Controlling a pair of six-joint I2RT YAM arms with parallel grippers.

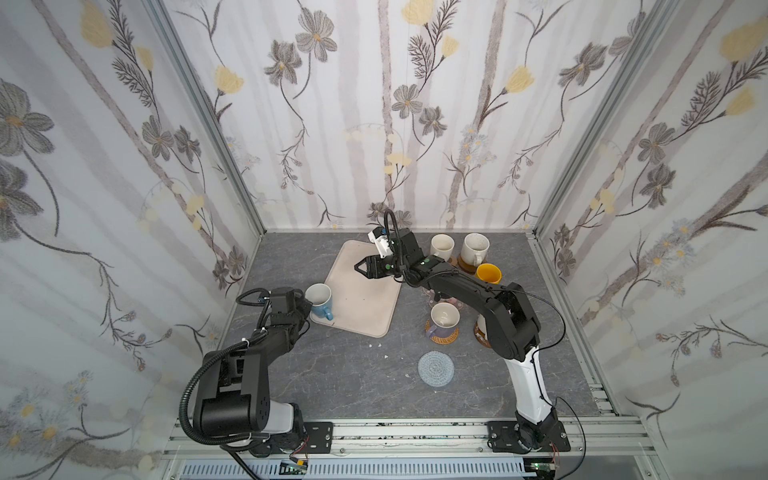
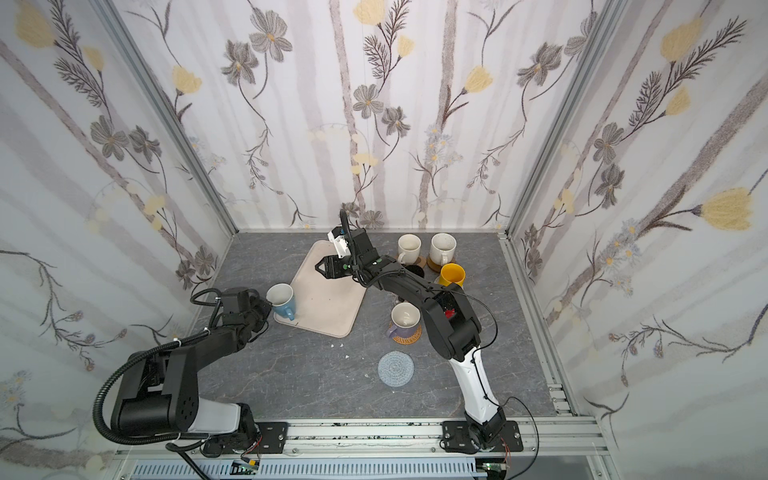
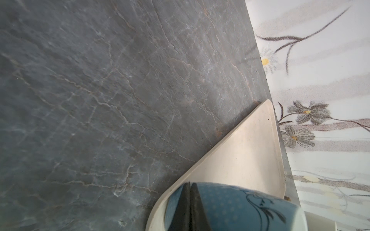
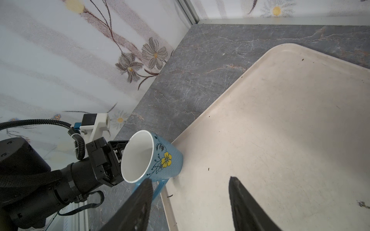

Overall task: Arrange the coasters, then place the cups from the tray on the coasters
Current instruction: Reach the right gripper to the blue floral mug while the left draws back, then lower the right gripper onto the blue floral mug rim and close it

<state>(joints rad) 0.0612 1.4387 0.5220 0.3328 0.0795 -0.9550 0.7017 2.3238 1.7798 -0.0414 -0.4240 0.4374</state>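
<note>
Light blue cup (image 4: 158,158) leans at the near left corner of the tray (image 4: 280,120). Your left gripper (image 3: 189,208) has its jaws pressed together, apparently pushing against the cup's side, though its wrist view cuts off most of the cup. Your right gripper (image 4: 190,179) hangs over the tray with its jaws spread, holding nothing. That arm's elbow mostly hides a pale cup (image 1: 480,323). The grey-blue coaster (image 1: 435,369) lies bare.

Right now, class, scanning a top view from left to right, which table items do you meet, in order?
First the light blue mug → tray → lavender mug → yellow mug.
</note>
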